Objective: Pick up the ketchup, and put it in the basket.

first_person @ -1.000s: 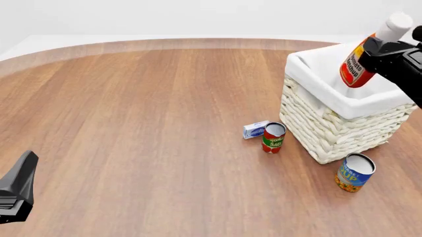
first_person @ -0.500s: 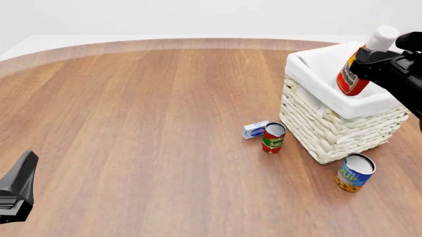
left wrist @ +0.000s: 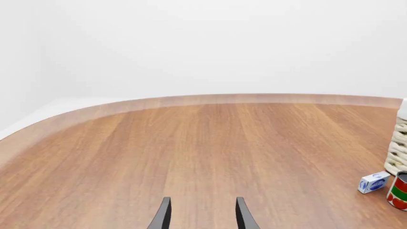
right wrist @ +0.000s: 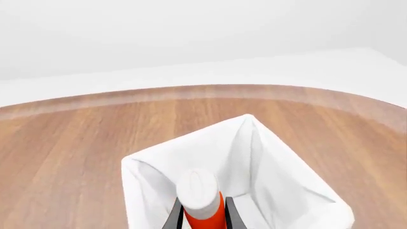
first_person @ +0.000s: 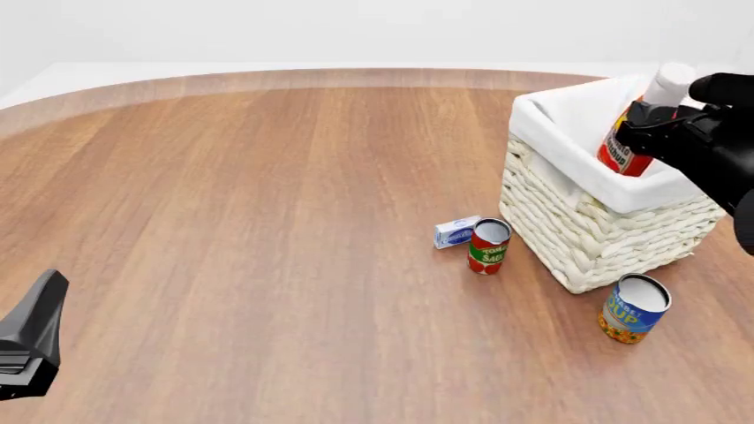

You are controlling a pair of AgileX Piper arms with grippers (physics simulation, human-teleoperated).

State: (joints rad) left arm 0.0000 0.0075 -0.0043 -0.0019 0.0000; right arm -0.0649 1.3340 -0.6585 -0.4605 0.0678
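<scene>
Ketchup (first_person: 624, 146) sits partway inside the basket (first_person: 589, 225), right hand (first_person: 655, 125) pinching it; only release remains. Left hand (left wrist: 200, 213) spread, idle.

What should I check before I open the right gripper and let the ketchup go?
1. Grip: right gripper closed on the ketchup below its cap: ok.
2. Position: bottle's lower end inside the basket rim: ok.
3. Depth: whether the bottle's base touches the lining: cannot tell, the rim hides it.
4. Attitude: bottle tilted, cap leaning away from the basket's centre; it may topple on release: not ok.
5. Basket interior: only white lining shows in the right wrist view: ok.
6. Left gripper: open, low over bare table, far from the basket: ok.
</scene>
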